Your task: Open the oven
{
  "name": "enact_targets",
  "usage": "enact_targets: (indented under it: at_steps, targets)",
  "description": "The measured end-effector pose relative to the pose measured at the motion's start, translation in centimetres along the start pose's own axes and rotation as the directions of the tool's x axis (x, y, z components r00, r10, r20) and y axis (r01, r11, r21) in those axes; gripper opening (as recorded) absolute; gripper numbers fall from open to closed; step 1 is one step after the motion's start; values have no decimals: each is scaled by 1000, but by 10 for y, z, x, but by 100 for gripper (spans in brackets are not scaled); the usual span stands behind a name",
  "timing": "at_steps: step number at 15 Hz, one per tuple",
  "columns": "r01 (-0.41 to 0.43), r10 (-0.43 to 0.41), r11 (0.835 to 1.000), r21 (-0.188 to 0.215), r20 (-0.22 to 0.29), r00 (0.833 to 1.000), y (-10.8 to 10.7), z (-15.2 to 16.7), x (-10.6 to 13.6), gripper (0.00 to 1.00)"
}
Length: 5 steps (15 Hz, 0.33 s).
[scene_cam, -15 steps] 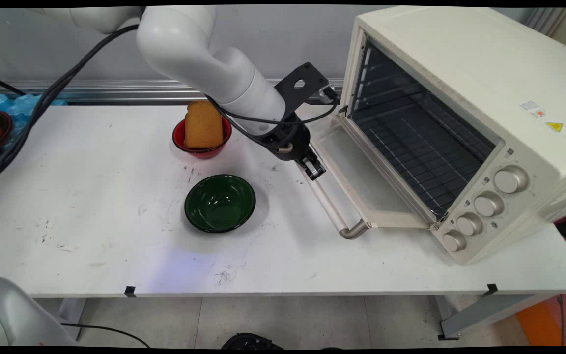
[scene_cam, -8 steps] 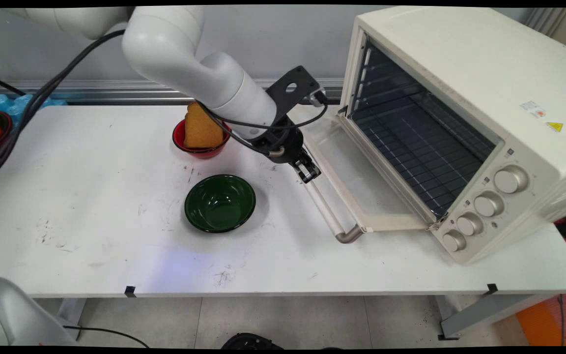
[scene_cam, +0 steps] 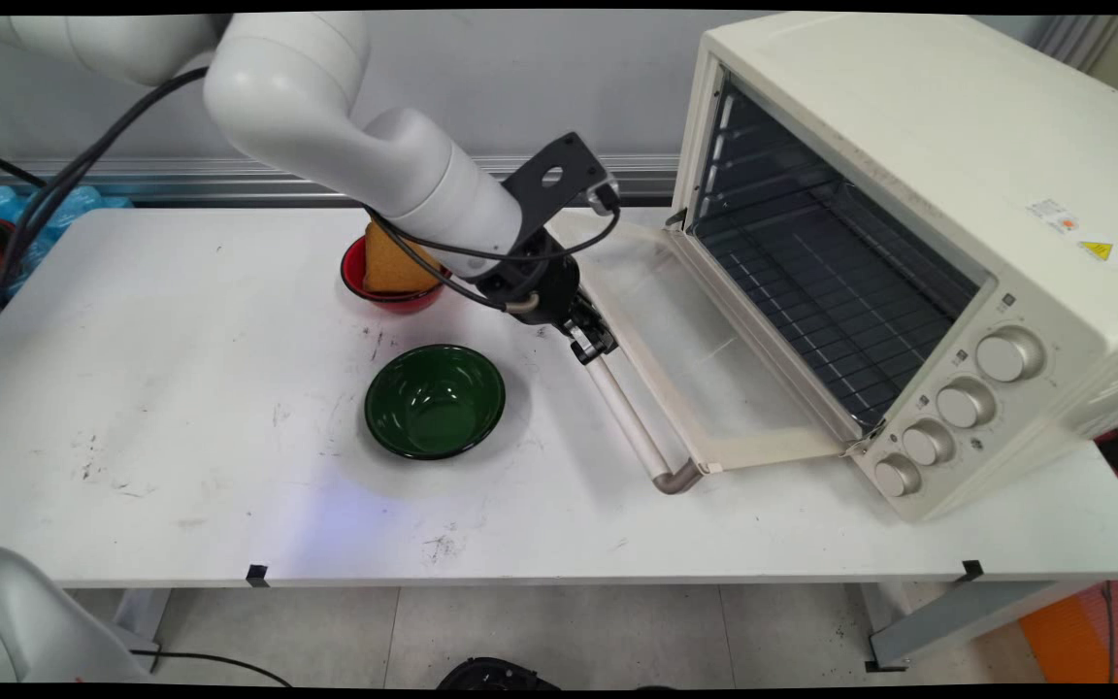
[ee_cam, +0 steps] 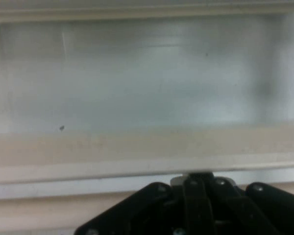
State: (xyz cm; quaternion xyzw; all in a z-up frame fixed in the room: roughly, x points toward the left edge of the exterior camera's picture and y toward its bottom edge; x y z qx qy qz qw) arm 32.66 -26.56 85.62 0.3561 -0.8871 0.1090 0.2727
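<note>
We see a cream metal toaster oven (scene_cam: 918, 194) with dark wire racks (scene_cam: 811, 262), a glossy dark-green bowl (scene_cam: 435, 400), a red bowl (scene_cam: 375, 289) holding tan-brown toast (scene_cam: 386, 270).

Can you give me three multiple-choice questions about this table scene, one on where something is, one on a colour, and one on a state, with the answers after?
1. Where is the gripper?
A. inside the oven
B. near the middle of the oven door's handle
C. over the green bowl

2. What colour is the bowl holding the slice of toast?
A. red
B. green
C. white

3. What state is the oven door in?
A. shut
B. removed
C. open, folded down

Answers: 1 B, the black fingers sit near the handle's middle. 2 A, the toast leans in the red bowl; the green bowl holds nothing. 3 C, the racks inside the oven show.
</note>
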Motion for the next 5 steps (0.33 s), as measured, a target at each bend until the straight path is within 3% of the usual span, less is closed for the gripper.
enact_targets:
  at_steps: [5]
  targets:
    - [-17,17,1000,-6,-7,1000,-3,-16,-6,0]
